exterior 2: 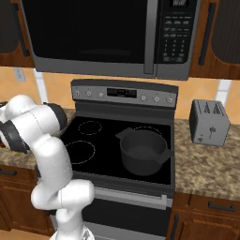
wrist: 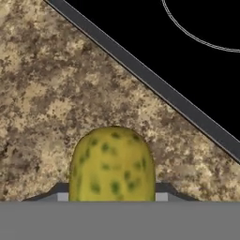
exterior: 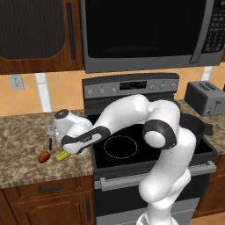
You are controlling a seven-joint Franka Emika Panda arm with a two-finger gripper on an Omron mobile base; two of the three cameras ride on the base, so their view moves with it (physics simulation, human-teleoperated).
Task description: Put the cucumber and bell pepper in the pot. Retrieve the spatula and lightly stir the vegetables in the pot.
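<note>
The yellow-green cucumber point(exterior: 63, 155) lies on the granite counter left of the stove. In the hand view the cucumber point(wrist: 112, 164) fills the space between my fingertips, and both pads press against its sides. My gripper point(exterior: 70, 151) is down low over it, shut on the cucumber. The red bell pepper point(exterior: 43, 156) sits just left of the cucumber. Behind them lies the spatula point(exterior: 50, 143), its dark handle pointing toward me. The dark pot point(exterior 2: 143, 150) stands on the stove's front right burner, and the pot point(exterior: 196, 126) is partly hidden by my arm.
The black stovetop point(exterior: 121, 147) borders the counter on the right, and its metal edge point(wrist: 154, 86) runs close to the cucumber. A grey toaster point(exterior 2: 209, 122) stands right of the stove. The microwave point(exterior 2: 108, 33) hangs above.
</note>
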